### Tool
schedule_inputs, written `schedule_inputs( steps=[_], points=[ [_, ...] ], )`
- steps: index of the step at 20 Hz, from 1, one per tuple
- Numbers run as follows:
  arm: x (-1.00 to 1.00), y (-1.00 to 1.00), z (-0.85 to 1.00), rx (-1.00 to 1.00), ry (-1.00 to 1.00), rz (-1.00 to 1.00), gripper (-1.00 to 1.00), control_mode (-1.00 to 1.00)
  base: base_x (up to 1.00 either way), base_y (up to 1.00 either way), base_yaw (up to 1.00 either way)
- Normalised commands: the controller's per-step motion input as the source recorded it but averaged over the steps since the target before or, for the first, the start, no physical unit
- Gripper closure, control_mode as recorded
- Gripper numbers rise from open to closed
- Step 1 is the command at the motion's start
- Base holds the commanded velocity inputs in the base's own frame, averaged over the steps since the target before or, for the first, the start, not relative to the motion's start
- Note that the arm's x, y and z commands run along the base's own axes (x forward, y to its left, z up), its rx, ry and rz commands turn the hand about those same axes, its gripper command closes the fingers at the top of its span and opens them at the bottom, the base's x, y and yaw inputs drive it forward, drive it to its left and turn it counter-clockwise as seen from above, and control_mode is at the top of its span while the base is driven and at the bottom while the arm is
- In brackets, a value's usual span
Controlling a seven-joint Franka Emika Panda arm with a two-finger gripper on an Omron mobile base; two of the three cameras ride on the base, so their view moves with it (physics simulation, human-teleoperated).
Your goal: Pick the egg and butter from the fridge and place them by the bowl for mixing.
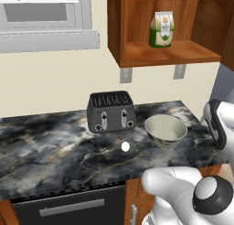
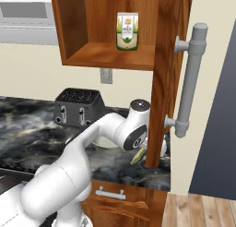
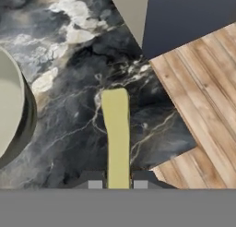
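Half done by the look of it: egg (image 1: 125, 146) already sits on the counter (image 1: 50, 146) just to the left of the bowl (image 1: 165, 129). Gripper (image 3: 117, 182) is clamped on the butter (image 3: 116, 136), a flat pale yellow stick, over the counter's right end beside the bowl. Only setting it down is left, I'd say.

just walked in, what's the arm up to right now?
The pincer is shut on the butter, holding the pale stick over the dark marble counter near its edge, with the bowl close beside it. The egg already lies on the counter in front of the toaster, to the left of the bowl. The butter is not yet set down, as far as the hand view shows.
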Motion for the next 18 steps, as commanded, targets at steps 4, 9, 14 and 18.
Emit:
schedule_inputs(
  steps=[4,9,14,18],
  points=[
    [0.25,0.01,-0.32,0.05,0.06,-0.01,1.00,-1.00,0.00,0.00,0.00],
    [0.21,0.03,-0.34,0.06,0.04,-0.04,1.00,-1.00,0.00,0.00,0.00],
    [0.19,0.01,-0.40,0.05,0.02,-0.05,1.00,-1.00,0.00,0.00,0.00],
    [0.25,0.03,-0.38,0.04,0.00,-0.08,1.00,-1.00,0.00,0.00,0.00]
  ],
)
